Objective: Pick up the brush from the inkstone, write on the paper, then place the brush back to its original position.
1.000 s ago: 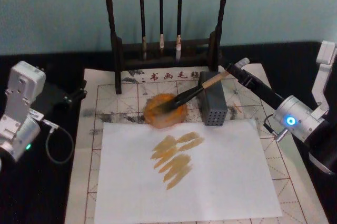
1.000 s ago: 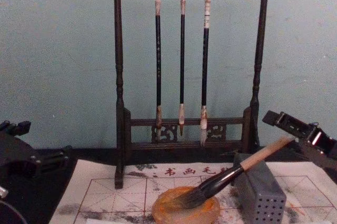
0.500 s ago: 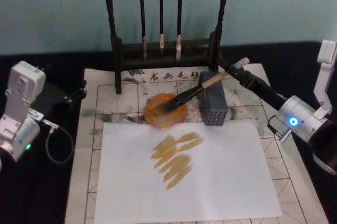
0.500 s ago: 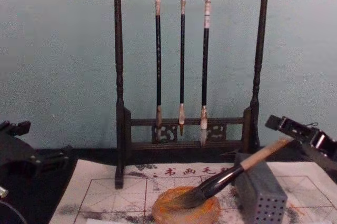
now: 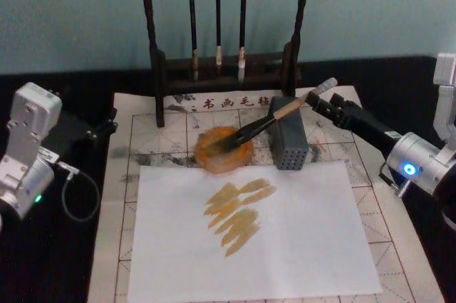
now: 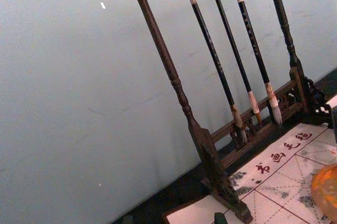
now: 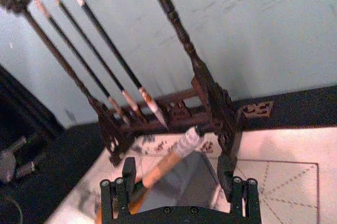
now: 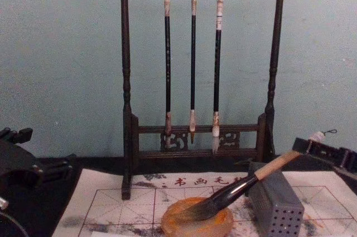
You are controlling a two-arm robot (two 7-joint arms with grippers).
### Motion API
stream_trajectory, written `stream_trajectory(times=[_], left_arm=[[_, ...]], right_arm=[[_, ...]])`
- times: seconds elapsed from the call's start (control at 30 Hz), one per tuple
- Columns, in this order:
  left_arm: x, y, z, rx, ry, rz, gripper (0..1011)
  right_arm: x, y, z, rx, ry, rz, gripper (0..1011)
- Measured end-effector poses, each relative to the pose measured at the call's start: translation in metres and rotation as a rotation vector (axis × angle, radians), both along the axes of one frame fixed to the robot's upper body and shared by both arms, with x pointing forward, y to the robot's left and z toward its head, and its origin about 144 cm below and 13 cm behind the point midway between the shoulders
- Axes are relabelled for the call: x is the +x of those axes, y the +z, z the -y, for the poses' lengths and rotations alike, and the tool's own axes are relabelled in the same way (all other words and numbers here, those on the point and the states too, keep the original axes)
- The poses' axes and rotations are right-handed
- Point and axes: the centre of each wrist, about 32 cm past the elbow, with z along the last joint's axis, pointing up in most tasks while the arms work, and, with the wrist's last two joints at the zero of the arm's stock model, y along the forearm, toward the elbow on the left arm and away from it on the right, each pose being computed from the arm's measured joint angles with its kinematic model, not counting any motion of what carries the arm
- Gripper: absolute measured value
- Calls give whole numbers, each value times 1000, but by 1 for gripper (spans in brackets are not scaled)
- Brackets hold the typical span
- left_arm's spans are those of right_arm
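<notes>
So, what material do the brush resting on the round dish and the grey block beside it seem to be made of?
The brush looks like pale, matte wood along the handle, with a black ferrule and dark, soft hair bristles; its white end cap could be plastic. The grey block looks like dull metal or plastic, since its side is smooth and pierced with even rows of holes.

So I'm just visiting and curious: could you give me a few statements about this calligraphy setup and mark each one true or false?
1. The brush lies with its bristles in the inkstone. True.
2. The right gripper is shut on the brush. False: its fingers stand open on either side of the handle.
3. Three thin brushes hang from the wooden rack. True.
4. The white sheet is blank. False: it carries amber-brown strokes.
5. The left gripper is over the inkstone. False: it sits off at the mat's left edge.
</notes>
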Motion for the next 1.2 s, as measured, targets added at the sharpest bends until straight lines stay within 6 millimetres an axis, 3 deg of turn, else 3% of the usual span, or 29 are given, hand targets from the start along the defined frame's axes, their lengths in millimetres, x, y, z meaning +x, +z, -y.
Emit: stream_trajectory(times=[0.43, 1.2], left_arm=[[0, 0, 0, 0, 0, 0, 1001], [0, 0, 0, 0, 0, 0, 1001]], right_arm=[[-15, 17, 10, -341, 6, 39, 1000], [-15, -2, -12, -439, -182, 140, 1000]])
